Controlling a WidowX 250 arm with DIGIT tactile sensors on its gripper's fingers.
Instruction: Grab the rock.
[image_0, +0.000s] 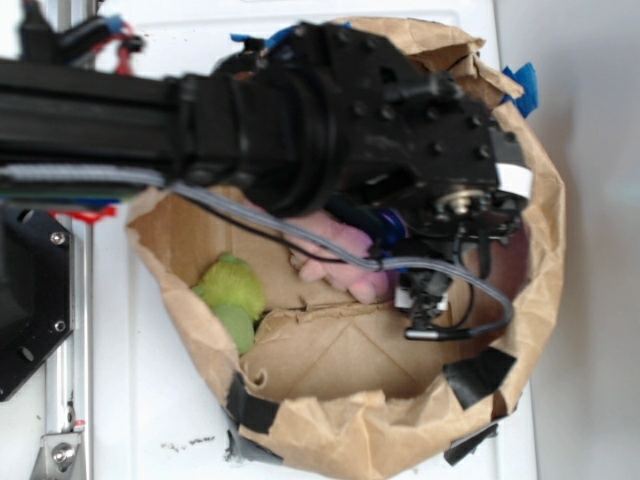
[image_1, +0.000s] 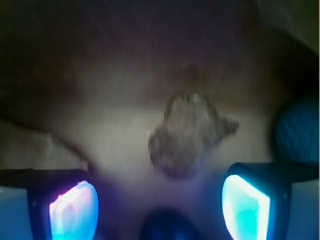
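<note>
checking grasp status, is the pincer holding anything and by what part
Nothing is held: the pincer is open, and the rock lies beyond its fingertips, untouched.

The wrist view is blurred. The rock lies ahead of the gripper, roughly in line with the gap between the fingers and a little toward the right-hand one. It is lumpy and mottled brown-grey, with a pointed lobe jutting to its right. Nothing touches it. The two fingertips stand wide apart at the bottom corners, their pads glowing blue and pink. The rock rests on a pale brown paper floor, which darkens into shadow farther ahead. Off to the right of the gripper, beyond the right finger, a round blue ball sits partly cut off by the frame edge.
</note>
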